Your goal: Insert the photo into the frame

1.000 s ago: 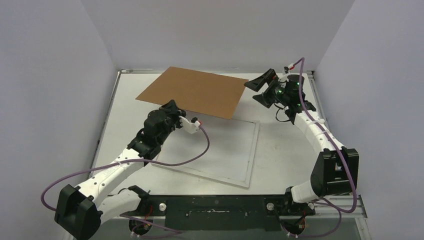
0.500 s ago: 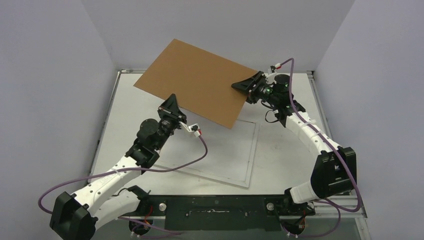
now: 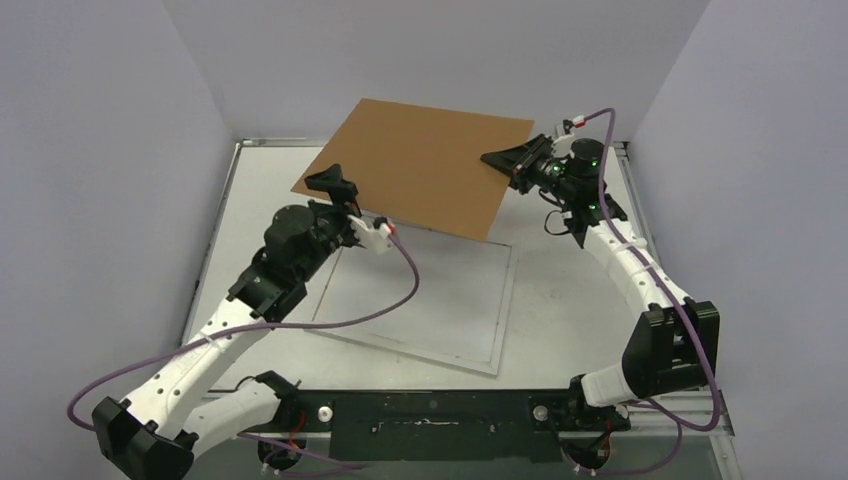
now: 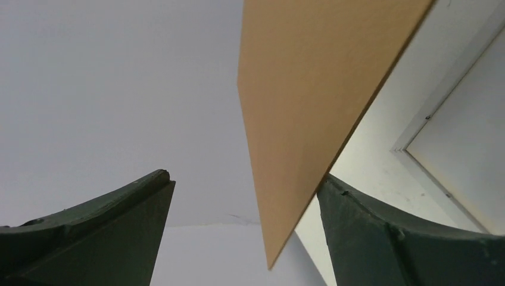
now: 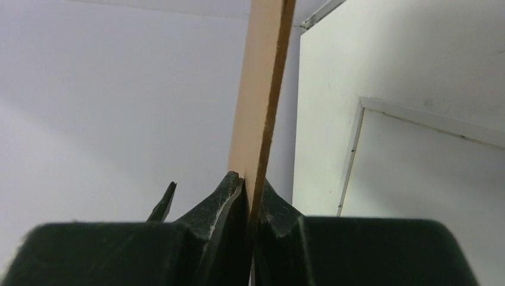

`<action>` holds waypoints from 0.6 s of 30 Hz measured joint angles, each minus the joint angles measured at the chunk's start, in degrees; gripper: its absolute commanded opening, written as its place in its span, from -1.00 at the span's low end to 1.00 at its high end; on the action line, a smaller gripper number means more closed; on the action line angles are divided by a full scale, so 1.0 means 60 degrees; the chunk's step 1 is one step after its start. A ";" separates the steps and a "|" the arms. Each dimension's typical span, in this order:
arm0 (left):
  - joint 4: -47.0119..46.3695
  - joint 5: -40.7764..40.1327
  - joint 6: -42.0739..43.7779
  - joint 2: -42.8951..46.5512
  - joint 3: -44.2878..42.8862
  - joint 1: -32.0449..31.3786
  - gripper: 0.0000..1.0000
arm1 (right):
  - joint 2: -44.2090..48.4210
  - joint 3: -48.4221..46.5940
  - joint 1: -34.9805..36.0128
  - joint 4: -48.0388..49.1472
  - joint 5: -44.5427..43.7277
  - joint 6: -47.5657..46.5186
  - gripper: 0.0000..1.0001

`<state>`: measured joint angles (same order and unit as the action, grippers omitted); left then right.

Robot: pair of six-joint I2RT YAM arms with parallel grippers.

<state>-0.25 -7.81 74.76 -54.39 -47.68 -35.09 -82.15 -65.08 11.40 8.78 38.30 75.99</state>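
Brown board (image 3: 430,165), one, pinched aloft by right gripper (image 3: 492,160), left gripper (image 3: 332,185) spread around its corner, one white frame (image 3: 508,300) lying flat

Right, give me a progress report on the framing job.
Done: the brown backing board is up off the frame, which lies flat on the table. In hand: the right claw pinches the board's right edge; the left claw stands open around its left corner. Left: the photo, not in view, has yet to go in.
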 measured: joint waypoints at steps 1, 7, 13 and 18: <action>0.0492 0.0098 -0.0506 -0.0102 -0.0525 0.0127 0.83 | 0.0000 -0.0095 -0.0168 -0.0080 0.0106 0.0004 -0.89; 0.3909 0.1606 -0.4229 -0.1188 -0.4069 0.2852 0.88 | 0.0313 -0.1366 -0.1446 -0.1402 0.0331 -0.1126 -0.89; 0.6655 0.3821 -0.6892 -0.3355 -0.6120 0.5850 0.68 | 0.1169 -0.1483 -0.1869 -0.3071 0.0474 -0.2386 -0.89; 0.7945 0.4936 -0.8098 -0.5271 -0.6295 0.7213 0.34 | 0.2011 -0.0736 -0.1770 -0.3927 0.1049 -0.2572 -0.89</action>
<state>47.42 21.80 26.17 -86.02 -85.45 8.19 -70.08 -69.49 0.78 -14.79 44.60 60.55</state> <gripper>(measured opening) 0.762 0.074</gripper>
